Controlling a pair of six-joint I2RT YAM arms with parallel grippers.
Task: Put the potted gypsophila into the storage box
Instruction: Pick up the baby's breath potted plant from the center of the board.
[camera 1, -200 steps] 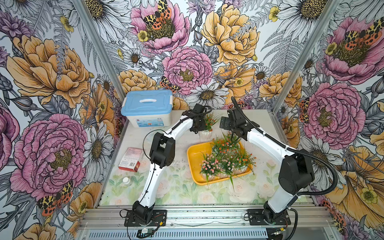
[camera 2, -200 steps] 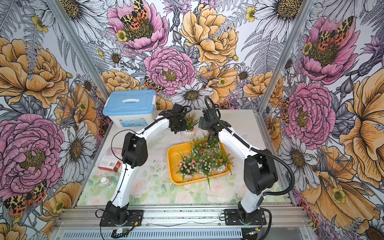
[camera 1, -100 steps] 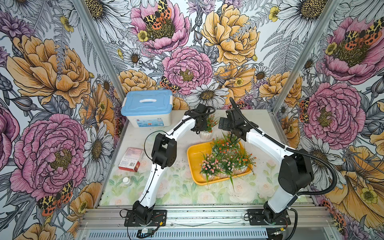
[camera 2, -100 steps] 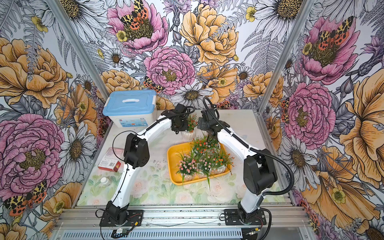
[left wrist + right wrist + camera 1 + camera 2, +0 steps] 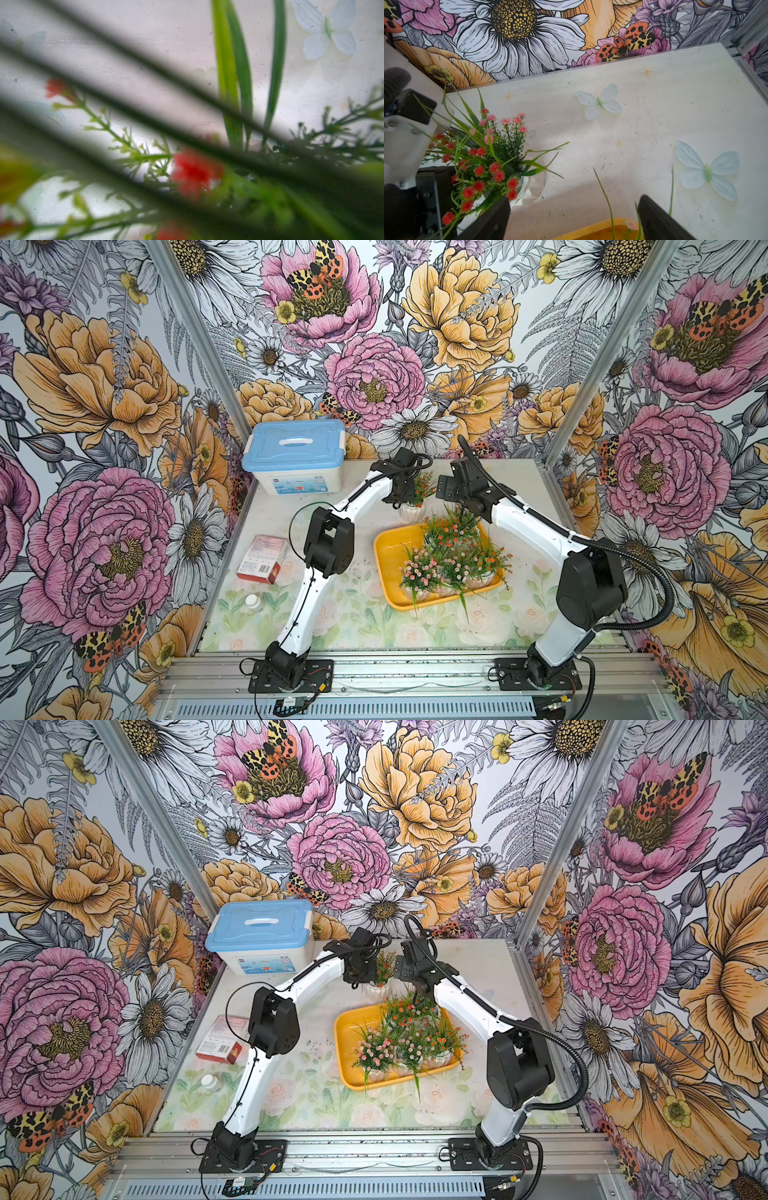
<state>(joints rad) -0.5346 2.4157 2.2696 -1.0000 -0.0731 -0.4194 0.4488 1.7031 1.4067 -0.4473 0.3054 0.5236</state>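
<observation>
One potted gypsophila stands outside the yellow storage box. It is upright on the worktop, just behind the box's far rim. The other plants are crowded into the part of the box nearer your right arm, which leaves bare yellow floor on the left arm's side.

Your left gripper is down among that plant's sprigs, above its white ribbed pot, and its fingers are clenched. You cannot tell what they have caught (the left wrist view is nothing but blurred stems and red blossoms against the lens). Your right gripper hangs over the box's far rim, with its fingers spread wide and empty.

Expect the plant to weigh almost nothing. The pot looks rigid and smooth between its ribs, while the sprigs look like soft plastic that bends and slides under pressure. If you grip only the loose foliage, the pot may swing, or the stems may pull out of it.

The safer hold is probably low, where the stems bunch at the pot's mouth, or across the ribbed wall itself. When you lift, check that the pot rises with the greenery. Aim for the bare floor, because the long grass blades could snag the neighbouring plants.
</observation>
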